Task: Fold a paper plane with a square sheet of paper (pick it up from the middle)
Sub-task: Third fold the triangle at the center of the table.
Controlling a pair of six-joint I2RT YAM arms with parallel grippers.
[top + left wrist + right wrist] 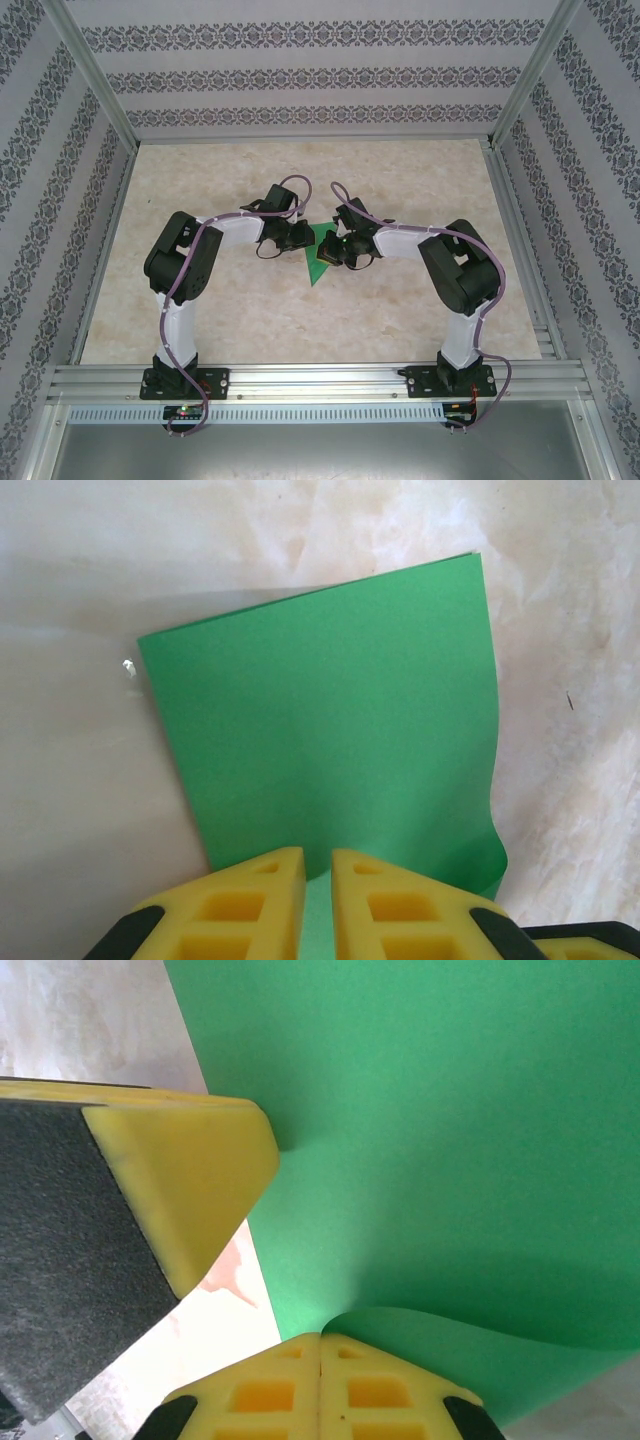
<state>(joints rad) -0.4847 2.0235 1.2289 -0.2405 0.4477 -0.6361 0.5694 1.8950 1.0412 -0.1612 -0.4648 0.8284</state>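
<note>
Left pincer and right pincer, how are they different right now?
The left pincer has a thin gap between its fingers; the right pincer is squeezed fully shut. The left pincer has an edge of the square sheet of paper between its fingers; the right pincer seems to pinch a curled-up edge. Both have yellow fingers and meet the same green sheet.

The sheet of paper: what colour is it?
The sheet of paper is plain bright green, best seen in the left wrist view.
</note>
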